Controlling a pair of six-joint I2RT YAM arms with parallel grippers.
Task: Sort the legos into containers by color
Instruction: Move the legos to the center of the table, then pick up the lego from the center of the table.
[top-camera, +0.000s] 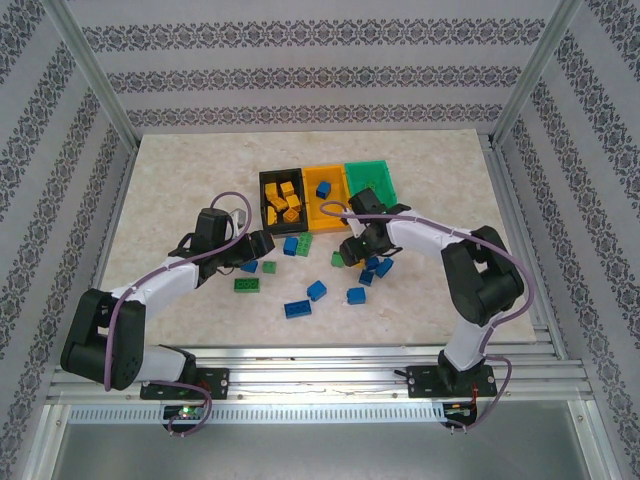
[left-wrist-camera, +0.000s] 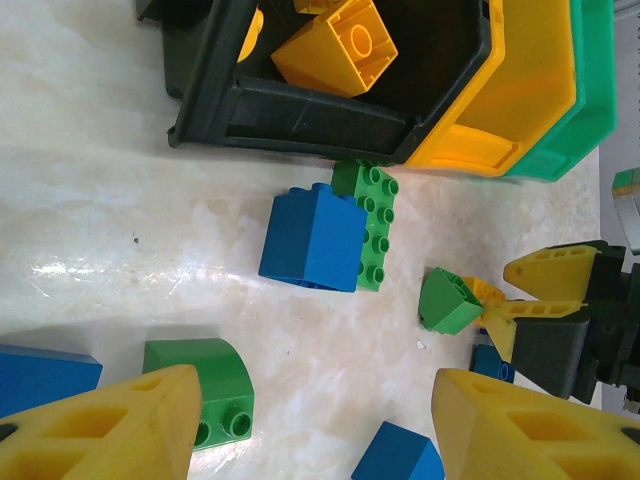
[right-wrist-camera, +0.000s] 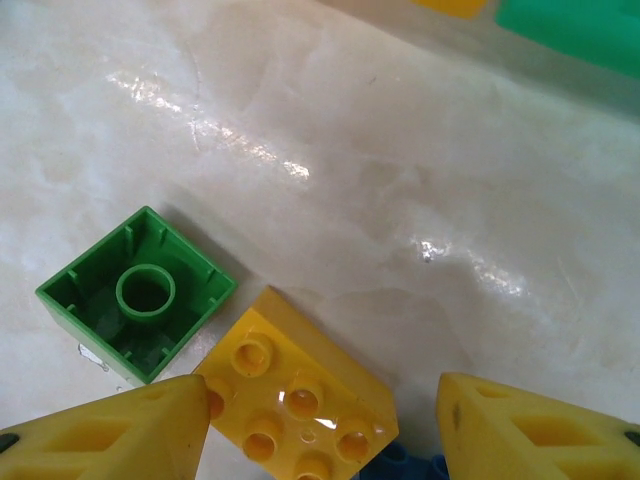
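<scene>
Low in the frame the right tool (right-wrist-camera: 322, 395) is open around the yellow brick (right-wrist-camera: 285, 385); it lies cornerwise, so closing may twist it away; left tool (left-wrist-camera: 315, 400) open too

Three plastic bins sit in a row, far centre. The black rectangular bin (top-camera: 264, 200) on the left holds yellow-orange studded bricks (top-camera: 285, 200). The orange bin (top-camera: 331, 207) in the middle holds one blue brick (top-camera: 323, 187). The green bin (top-camera: 372, 180) is on the right. Loose blue bricks (top-camera: 317, 290) and green bricks (top-camera: 247, 285) are scattered nearer, and one green hollow brick (right-wrist-camera: 135, 295) lies upside down.
</scene>
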